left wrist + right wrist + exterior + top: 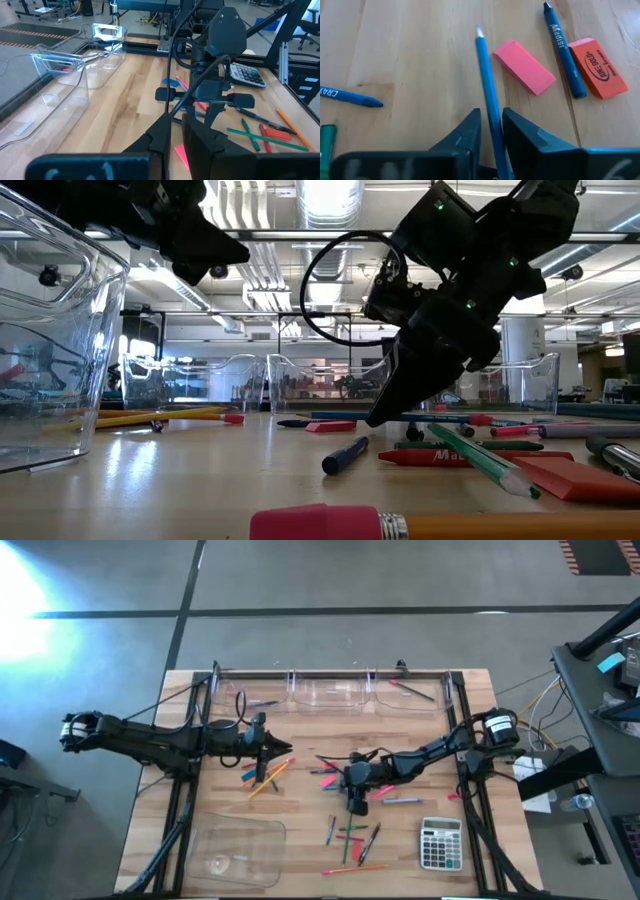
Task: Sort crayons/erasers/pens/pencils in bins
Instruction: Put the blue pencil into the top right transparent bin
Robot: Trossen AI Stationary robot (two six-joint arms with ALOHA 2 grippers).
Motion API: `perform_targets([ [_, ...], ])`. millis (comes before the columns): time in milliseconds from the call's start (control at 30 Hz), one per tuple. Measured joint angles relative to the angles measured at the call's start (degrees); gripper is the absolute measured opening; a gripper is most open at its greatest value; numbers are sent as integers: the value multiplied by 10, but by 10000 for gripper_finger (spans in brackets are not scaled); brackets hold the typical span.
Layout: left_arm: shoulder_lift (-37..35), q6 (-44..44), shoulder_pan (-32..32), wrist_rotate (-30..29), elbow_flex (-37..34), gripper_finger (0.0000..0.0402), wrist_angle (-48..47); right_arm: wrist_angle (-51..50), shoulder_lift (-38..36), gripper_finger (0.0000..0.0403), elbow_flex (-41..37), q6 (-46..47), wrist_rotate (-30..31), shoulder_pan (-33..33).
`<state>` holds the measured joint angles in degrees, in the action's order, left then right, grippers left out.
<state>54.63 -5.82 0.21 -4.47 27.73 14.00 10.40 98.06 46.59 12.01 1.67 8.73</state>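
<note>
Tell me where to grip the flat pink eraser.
Grip the pink eraser across its two long edges at mid-length, coming straight down: it lies flat with room along both sides. The right tool is closing on the blue pencil. The left tool hovers apart.

You have a grey calculator (440, 843) lying flat near the right front corner of the wooden table (310, 735), which is edged by a dark metal frame (330, 672), with grey concrete floor (330, 590) beyond and a cluttered equipment bench (600, 710) at far right.
</note>
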Motion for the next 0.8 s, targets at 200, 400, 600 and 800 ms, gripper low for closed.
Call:
perform_targets([
  [200, 0, -14, 0, 0, 0, 34, 0, -36, -3, 39, 25, -1, 0, 0],
  [400, 0, -14, 0, 12, 0, 34, 0, -120, -39, 15, 75, -34, 0, 0],
  [600, 0, -14, 0, 12, 0, 34, 0, -160, -96, 9, 94, -55, 12, 0],
  [800, 0, -14, 0, 12, 0, 34, 0, -162, -108, 24, 75, -18, 6, 0],
])
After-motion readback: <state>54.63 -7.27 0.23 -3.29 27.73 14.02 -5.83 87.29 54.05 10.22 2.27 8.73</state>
